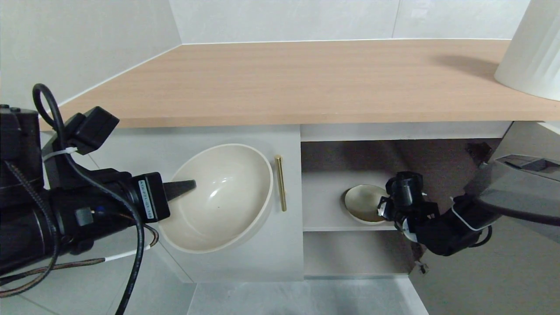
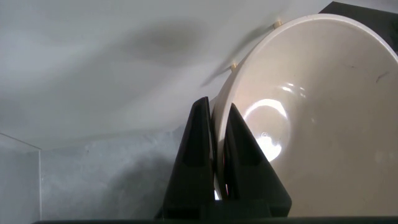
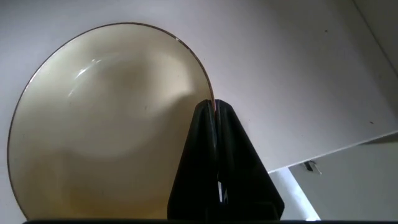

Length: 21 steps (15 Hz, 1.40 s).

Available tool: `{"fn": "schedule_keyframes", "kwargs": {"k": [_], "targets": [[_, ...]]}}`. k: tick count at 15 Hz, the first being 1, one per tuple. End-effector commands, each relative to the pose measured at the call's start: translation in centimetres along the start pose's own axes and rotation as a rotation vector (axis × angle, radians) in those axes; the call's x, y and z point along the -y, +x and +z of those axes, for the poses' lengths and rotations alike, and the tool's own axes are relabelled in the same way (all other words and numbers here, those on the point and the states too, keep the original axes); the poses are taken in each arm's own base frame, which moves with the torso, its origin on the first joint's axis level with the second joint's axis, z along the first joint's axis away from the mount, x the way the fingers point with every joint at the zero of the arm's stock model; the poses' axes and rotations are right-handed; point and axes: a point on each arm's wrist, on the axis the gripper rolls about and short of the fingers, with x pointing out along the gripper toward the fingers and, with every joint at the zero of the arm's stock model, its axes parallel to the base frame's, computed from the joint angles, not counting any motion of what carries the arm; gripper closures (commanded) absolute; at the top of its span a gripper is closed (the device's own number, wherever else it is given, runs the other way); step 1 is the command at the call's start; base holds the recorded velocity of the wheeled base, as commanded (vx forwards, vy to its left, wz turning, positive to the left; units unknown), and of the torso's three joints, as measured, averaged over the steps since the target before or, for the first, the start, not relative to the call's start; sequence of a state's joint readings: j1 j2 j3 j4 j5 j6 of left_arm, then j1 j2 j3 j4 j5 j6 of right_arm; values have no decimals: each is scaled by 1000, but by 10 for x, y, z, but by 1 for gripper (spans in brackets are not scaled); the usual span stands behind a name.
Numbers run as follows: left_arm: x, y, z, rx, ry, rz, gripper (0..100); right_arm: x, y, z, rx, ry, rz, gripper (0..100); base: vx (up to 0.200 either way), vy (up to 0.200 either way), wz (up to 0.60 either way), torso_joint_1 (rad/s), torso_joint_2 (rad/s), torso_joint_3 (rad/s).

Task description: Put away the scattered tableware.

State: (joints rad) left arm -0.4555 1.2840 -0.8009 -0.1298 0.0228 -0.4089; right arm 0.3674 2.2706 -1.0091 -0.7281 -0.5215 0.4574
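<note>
Cabinet shelf [image 1: 321, 208]: small bowl [image 1: 363, 203] in right gripper [image 1: 385, 206] | left gripper [image 1: 190, 186]: large bowl [image 1: 223, 197]

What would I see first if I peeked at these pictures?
The big cream bowl jumps out: the left claw pinches its rim and holds it tilted in front of the closed cupboard door. Next, the right claw grips a smaller bowl at the shelf inside the open cupboard, under the wooden countertop.
</note>
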Motion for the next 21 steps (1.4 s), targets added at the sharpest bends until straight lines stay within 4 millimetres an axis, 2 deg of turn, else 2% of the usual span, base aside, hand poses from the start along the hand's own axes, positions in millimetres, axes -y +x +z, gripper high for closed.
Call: {"fn": "schedule_keyframes", "kwargs": {"k": [1,9,10,13,15,16,17,19,21], "targets": [[0,1,0,-4,-1,2,100,-1,4,-2,0,-1,-4,100,0,0,0,0,0,0],[0,2,-1,-6,0,3,100,-6,9,2,30,10,-24,100,0,0,0,0,0,0],[0,2,-1,-6,-2,3,100,-6,10,1,30,11,-26,0,0,0,0,0,0,0],[1,7,-3,-22,2,-3,100,-6,7,6,43,21,-19,0,0,0,0,0,0,0],[7,13,-6,-47,15,-22,100,-8,-13,26,76,40,10,0,0,0,0,0,0,0],[7,14,-7,-49,14,-24,100,-8,-16,28,79,42,14,0,0,0,0,0,0,0],[17,24,-9,-76,31,-47,100,-9,-51,40,68,29,105,0,0,0,0,0,0,0],[24,34,-19,-124,51,-54,100,2,-105,59,-8,-85,242,0,0,0,0,0,0,0],[29,36,-25,-151,65,-69,100,8,-147,74,-58,-122,339,0,0,0,0,0,0,0]]}}
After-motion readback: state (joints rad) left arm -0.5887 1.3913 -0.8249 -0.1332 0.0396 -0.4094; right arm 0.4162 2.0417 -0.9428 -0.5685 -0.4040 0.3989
